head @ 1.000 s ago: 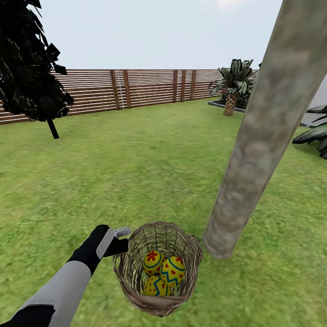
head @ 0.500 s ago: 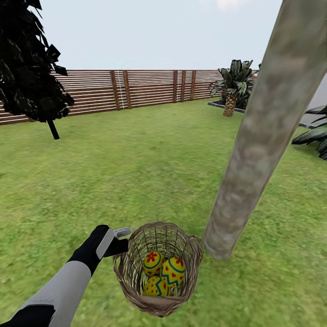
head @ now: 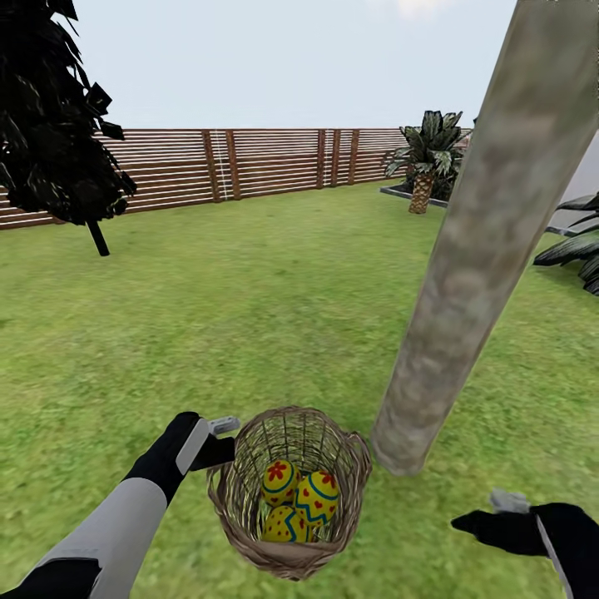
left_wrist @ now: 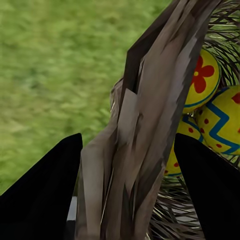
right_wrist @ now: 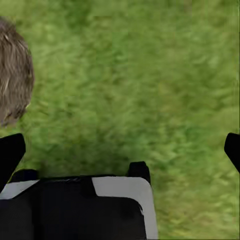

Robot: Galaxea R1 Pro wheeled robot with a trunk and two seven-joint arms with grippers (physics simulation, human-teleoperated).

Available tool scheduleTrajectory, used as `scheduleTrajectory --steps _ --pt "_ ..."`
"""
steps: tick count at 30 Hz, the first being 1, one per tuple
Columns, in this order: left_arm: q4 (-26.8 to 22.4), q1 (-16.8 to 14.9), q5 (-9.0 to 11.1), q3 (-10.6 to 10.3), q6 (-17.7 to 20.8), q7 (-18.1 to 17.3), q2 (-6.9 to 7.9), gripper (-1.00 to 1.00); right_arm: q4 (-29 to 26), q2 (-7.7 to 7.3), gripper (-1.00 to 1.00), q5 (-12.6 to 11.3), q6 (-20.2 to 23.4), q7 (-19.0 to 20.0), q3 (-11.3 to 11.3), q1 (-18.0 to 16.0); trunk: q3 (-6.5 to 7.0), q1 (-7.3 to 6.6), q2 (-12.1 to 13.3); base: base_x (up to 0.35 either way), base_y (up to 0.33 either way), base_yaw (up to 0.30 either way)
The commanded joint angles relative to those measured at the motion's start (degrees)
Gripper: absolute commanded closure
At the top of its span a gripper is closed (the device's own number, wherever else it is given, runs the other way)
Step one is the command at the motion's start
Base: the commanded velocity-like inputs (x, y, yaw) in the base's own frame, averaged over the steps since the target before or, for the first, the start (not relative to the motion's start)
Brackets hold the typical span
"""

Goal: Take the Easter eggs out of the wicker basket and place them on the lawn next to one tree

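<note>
Left hand (head: 223, 439) clamped, fingers either side; right hand (head: 499, 520) spread wide.

The left arm has a smooth pale grey forearm shell (head: 116, 520) that runs between a black elbow joint and a black, rounded wrist section. On that wrist sits a light grey flat panel, ending in the black left gripper (head: 223, 439) with a small pale grey tip. Its two black fingers (left_wrist: 45, 195) are broad and taper to points. The black right gripper (head: 491, 520) has a grey tip and a white panel (right_wrist: 122, 192) on its black body.
</note>
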Motion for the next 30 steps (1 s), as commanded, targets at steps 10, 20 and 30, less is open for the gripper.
scheduleTrajectory --steps 10,20,30 --pt "-0.5 0.4 -0.2 0.0 0.6 0.5 -0.32 1.00 -10.2 0.75 -1.00 -36.2 3.2 11.3 -9.0 -0.6 0.82 -1.09 1.9 0.000 0.000 0.000" --pt "-1.4 0.5 -3.7 0.0 0.5 0.5 -0.45 1.00 -9.1 1.37 -1.00 -36.3 1.0 11.6 -9.1 -0.7 -0.98 1.11 -2.1 0.000 0.000 0.000" --pt "-1.5 0.5 0.9 0.0 0.5 0.5 -0.40 1.00 -8.7 1.52 -1.00 -36.2 0.9 11.5 -9.0 -0.7 -2.77 3.31 -6.1 0.000 0.000 0.000"
